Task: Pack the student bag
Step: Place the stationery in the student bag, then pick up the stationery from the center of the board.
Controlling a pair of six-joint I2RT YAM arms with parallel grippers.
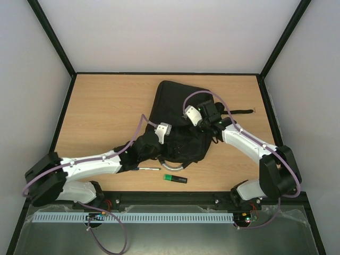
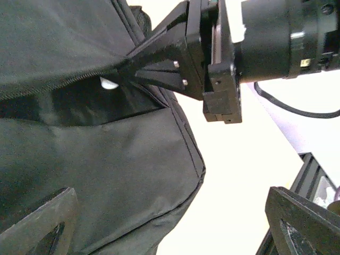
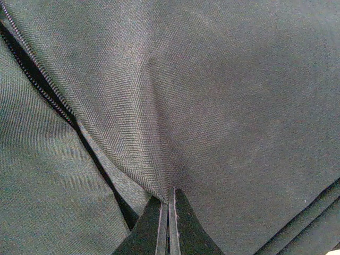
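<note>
The student bag (image 1: pixel 172 106), a large black backpack, lies flat mid-table with its grey curved handle (image 1: pixel 171 165) towards the arms. My right gripper (image 3: pixel 169 204) is shut on a fold of the bag's fabric beside the open zip (image 3: pixel 48 90); the left wrist view shows it lifting that edge (image 2: pixel 159 64). Something small and white (image 2: pixel 109 83) shows inside the opening. My left gripper (image 2: pixel 170 226) is open over the bag's near corner, its fingers (image 2: pixel 40 226) wide apart and holding nothing. From above, the left gripper (image 1: pixel 156 147) is at the bag's near left side and the right gripper (image 1: pixel 204 126) at its right.
A thin pen (image 1: pixel 147 168) and a green-and-black marker (image 1: pixel 175 179) lie on the wooden table (image 1: pixel 106 106) in front of the bag. A black strap (image 1: pixel 241 111) trails off the bag to the right. Dark frame rails border the table.
</note>
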